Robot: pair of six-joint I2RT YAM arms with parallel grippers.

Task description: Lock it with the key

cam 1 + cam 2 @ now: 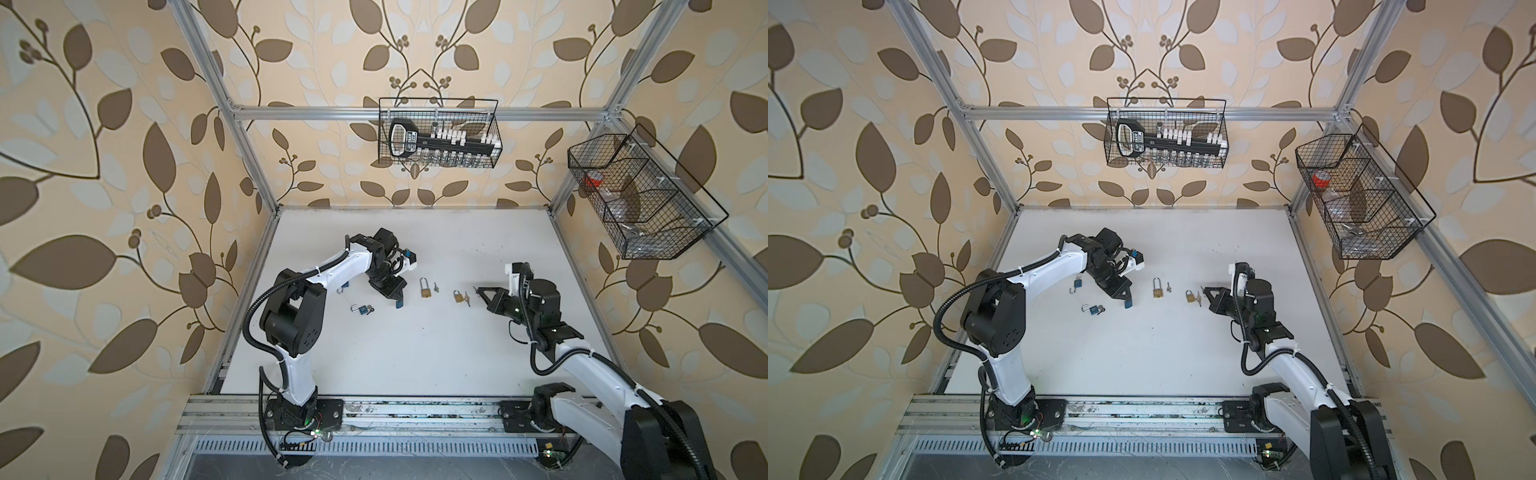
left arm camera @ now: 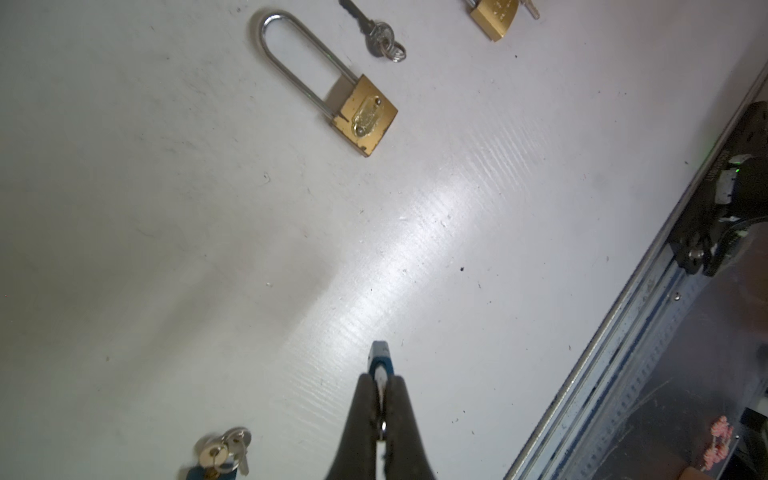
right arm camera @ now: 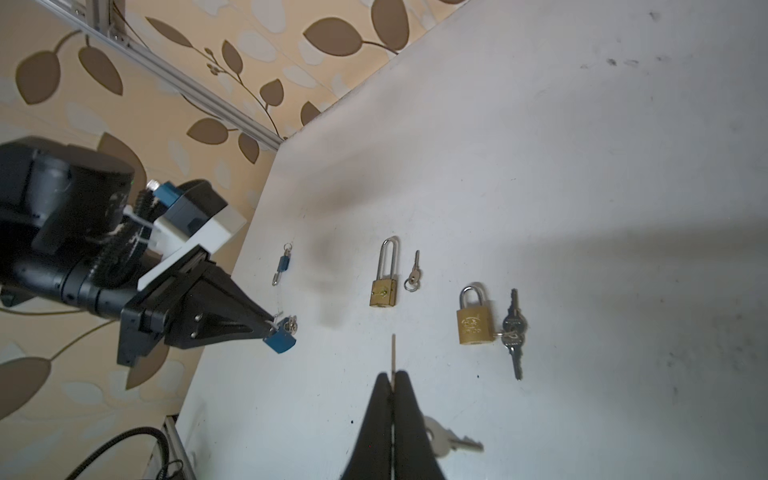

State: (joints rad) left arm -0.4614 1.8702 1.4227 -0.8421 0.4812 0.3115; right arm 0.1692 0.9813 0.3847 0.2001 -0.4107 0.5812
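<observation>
Left fingers (image 2: 361,415) clenched on blue padlock (image 3: 281,341), body poking out to stay reachable; right fingers (image 3: 380,415) clenched on the key (image 3: 393,353), blade forward toward it, well apart with brass padlocks (image 1: 425,293) on the worktop (image 1: 415,353) between, so insertion looks not yet started.

Beige wallpaper (image 1: 104,208) patterned with large brown and pale grey leaves on thin dark stems. Plain white table (image 1: 415,353), faintly scuffed. Long-shackle padlock (image 1: 424,288) and short padlock (image 1: 457,296): brass-gold bodies, silver shackles. Blue padlock (image 3: 280,340): bright blue. Key (image 3: 451,444): silver-grey. Back wire basket (image 1: 495,124) and side wire basket (image 1: 665,245): black mesh, the side one showing something red (image 1: 1321,178). Left arm (image 1: 349,266) and right arm (image 1: 582,365): white and black.
</observation>
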